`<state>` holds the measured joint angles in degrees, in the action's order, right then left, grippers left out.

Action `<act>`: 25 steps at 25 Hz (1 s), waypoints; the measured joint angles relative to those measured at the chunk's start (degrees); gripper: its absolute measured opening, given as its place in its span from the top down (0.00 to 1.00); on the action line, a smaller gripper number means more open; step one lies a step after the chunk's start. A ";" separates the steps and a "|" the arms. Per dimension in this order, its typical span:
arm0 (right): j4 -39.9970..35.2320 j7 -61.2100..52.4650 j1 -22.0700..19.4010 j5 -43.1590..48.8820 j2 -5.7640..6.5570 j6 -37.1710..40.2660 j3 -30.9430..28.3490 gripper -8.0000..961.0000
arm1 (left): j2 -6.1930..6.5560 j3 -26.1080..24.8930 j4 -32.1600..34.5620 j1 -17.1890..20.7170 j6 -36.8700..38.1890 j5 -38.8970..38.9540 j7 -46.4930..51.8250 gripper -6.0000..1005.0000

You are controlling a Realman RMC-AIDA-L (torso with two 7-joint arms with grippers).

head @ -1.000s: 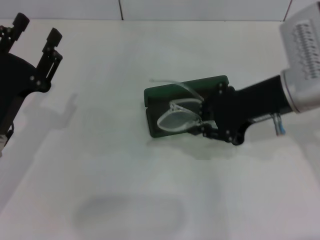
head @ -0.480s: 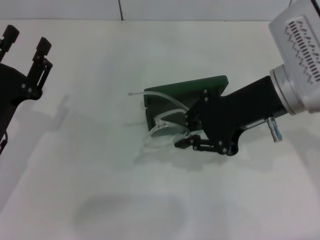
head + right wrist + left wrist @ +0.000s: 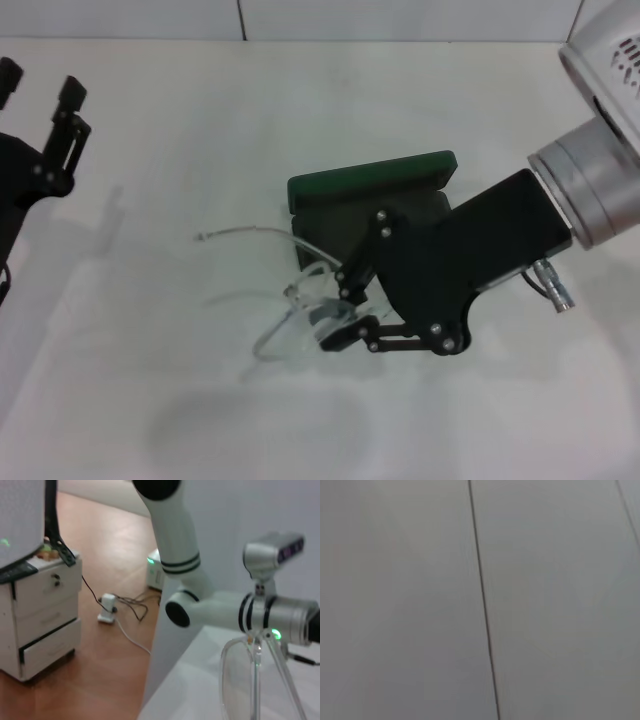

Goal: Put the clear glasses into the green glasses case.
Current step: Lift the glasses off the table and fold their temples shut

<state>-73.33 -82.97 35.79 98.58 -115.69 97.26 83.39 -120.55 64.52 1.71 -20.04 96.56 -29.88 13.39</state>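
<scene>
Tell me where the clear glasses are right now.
In the head view, the clear glasses are pinched in the right gripper, just in front of the open green glasses case and outside it, with one temple arm pointing toward the robot's left.

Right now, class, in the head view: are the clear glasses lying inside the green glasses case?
No. The right hand holds the clear glasses in front of the green glasses case, outside it.
</scene>
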 joint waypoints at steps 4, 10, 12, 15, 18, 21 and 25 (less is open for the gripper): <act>1.98 2.34 1.39 -0.77 -0.19 -1.64 -0.11 0.87 | 0.02 0.39 -0.40 -1.18 -0.71 0.07 -0.24 0.40; 6.22 4.59 4.30 -6.28 -0.09 -0.64 -0.62 0.87 | -0.12 0.35 -1.12 -2.33 -1.07 -0.45 -4.36 0.40; 7.89 5.45 4.89 -8.35 -0.07 -0.43 -0.76 0.87 | -0.16 0.28 -1.64 -2.68 -1.10 -0.43 -4.46 0.40; 11.28 6.13 6.35 -10.76 -0.04 0.46 -0.92 0.87 | -0.18 0.21 -1.85 -3.16 -1.08 -0.41 -4.19 0.40; 14.99 6.16 8.24 -11.85 -0.12 2.14 -1.27 0.87 | -0.20 0.36 -1.79 -3.93 -0.79 -0.61 -3.83 0.40; 18.04 6.16 9.69 -13.19 -0.13 3.95 -1.51 0.87 | -0.22 0.56 -1.87 -4.98 -0.97 -1.68 -3.57 0.33; 19.94 6.15 10.18 -14.13 -0.01 5.17 -1.65 0.87 | -0.22 0.59 -1.65 -5.52 -0.99 -4.35 -3.50 0.23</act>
<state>-53.39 -76.82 45.97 84.46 -115.70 102.43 81.75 -120.76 65.11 0.06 -25.56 95.57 -34.23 9.89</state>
